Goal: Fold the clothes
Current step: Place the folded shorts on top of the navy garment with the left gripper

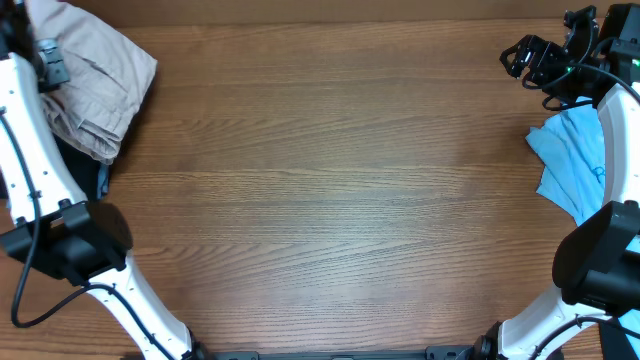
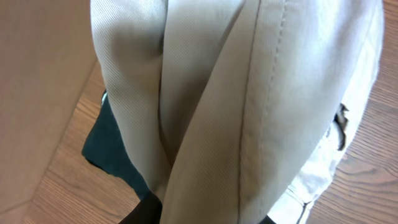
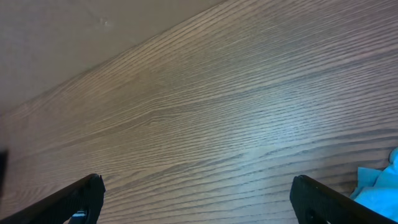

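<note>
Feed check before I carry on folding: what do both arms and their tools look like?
Both arms have glossy white links joined by bulky black joint housings: left arm, right arm. A thin black cable runs along each. The right tool is black; its wrist view shows flat, blunt black fingers. The left tool shows only as a dark block.

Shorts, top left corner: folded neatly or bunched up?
Folded. The shorts hang from the left gripper with loose creases, partly over a dark garment.
</note>
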Available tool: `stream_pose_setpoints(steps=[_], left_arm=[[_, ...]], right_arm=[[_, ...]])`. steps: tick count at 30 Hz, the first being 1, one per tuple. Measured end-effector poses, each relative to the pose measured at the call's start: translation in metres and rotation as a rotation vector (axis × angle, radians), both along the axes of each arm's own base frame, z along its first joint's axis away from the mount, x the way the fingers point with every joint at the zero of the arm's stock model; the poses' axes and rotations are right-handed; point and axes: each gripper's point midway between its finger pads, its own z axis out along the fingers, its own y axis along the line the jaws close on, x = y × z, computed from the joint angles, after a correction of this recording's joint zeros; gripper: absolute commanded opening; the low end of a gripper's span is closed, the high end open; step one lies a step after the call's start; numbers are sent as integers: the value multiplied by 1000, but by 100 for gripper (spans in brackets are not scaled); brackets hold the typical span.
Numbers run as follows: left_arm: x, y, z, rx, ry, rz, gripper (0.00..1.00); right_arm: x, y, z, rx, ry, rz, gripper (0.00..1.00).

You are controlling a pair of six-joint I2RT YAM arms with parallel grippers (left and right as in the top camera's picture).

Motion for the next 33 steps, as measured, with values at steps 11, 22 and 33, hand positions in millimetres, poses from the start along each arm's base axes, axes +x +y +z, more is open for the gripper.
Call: stream_pose_setpoints(steps=[11, 22, 33], left_arm=[[-21, 60, -62, -113, 5, 123, 4], [-23, 90, -72, -143, -60, 36, 4], [-18, 108, -63, -98, -114, 12, 4]], right_arm=[[0, 0, 0, -1, 0, 0, 100], [0, 0, 0, -1, 0, 0, 100], [0, 0, 0, -1, 0, 0, 100]])
